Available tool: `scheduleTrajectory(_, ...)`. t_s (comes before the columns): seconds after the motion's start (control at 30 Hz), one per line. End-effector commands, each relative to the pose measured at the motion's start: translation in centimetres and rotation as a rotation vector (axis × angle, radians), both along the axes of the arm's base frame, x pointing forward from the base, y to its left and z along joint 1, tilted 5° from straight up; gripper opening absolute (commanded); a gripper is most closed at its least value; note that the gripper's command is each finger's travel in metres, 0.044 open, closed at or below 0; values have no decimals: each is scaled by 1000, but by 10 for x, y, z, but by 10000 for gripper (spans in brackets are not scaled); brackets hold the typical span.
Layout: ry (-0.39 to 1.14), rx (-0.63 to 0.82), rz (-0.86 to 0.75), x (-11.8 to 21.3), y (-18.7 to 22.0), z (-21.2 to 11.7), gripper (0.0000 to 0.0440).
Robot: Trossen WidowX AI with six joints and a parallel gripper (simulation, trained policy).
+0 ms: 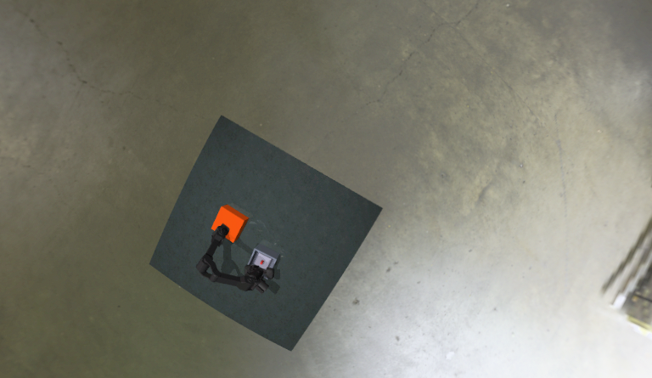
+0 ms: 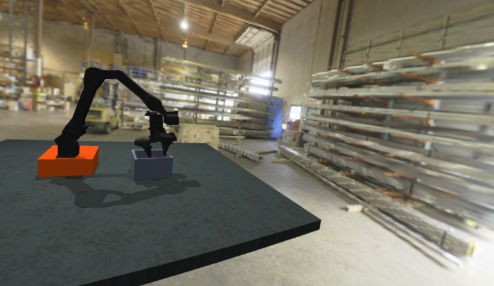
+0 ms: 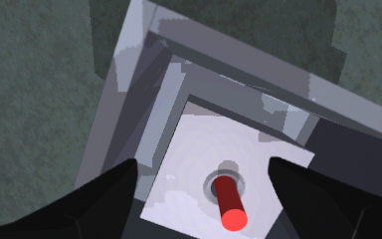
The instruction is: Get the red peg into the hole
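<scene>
Fingers [image 1: 260, 272] [image 2: 157, 155] spread open, we hold nothing. Between them, our red peg [image 1: 261, 262] [image 2: 152, 155] [image 3: 231, 204] stands in the hole of the pale plate [image 1: 265, 256] [image 3: 184, 149] inside the grey box [image 1: 277, 253] [image 2: 152, 168] [image 3: 106, 119].

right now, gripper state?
Gripper: open, holding nothing; black fingers apart on either side of the red cylindrical peg, touching neither side in the wrist view.

Black From Shoulder to Fingertips

Your robot's arm [image 1: 226, 280] [image 2: 121, 77] is matte black, with chunky rounded joints and slim links. You see dark, blocky parts around its wrist, and its gripper [image 1: 261, 262] [image 2: 157, 155] [image 3: 204, 165] has black, tapering fingers.
</scene>
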State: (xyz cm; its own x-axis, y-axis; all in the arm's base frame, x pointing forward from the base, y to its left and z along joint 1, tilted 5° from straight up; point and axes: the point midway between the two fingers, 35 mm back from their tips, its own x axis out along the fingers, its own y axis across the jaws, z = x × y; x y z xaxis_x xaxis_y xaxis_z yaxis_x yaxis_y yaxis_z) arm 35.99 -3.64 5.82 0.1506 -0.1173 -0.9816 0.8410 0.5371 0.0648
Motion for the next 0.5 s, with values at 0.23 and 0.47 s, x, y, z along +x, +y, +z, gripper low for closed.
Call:
scheduleTrajectory(0.23, -56, -27, 0, 25, -19, 9, 440)
scheduleTrajectory(0.47, -105, -57, -20, 39, -38, 17, 440)
